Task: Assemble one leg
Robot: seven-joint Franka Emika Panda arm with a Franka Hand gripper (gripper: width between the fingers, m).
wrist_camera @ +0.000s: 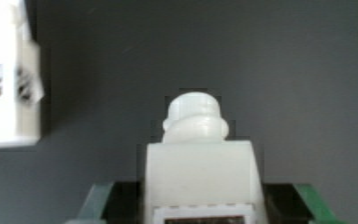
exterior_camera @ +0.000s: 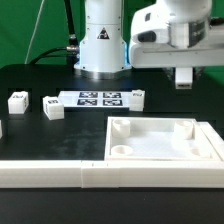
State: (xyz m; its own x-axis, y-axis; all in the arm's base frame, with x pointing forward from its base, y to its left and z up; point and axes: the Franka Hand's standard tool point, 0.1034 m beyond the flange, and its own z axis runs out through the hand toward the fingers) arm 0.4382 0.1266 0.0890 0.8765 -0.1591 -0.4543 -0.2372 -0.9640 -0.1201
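Note:
My gripper (exterior_camera: 185,78) hangs above the table at the exterior view's right, over the far side of the large white panel (exterior_camera: 160,150). In the wrist view the gripper (wrist_camera: 197,205) is shut on a leg (wrist_camera: 197,165), a white post with a rounded threaded tip pointing away from the camera and a tag near the jaws. The fingers (wrist_camera: 108,200) press on both its sides. Other legs lie on the black table: two (exterior_camera: 17,100) (exterior_camera: 53,108) at the left and one (exterior_camera: 137,96) by the marker board.
The marker board (exterior_camera: 100,98) lies in front of the robot base (exterior_camera: 100,50). A long white rail (exterior_camera: 60,175) runs along the front edge. A white tagged part (wrist_camera: 7,80) shows at the wrist view's edge; which part it is I cannot tell.

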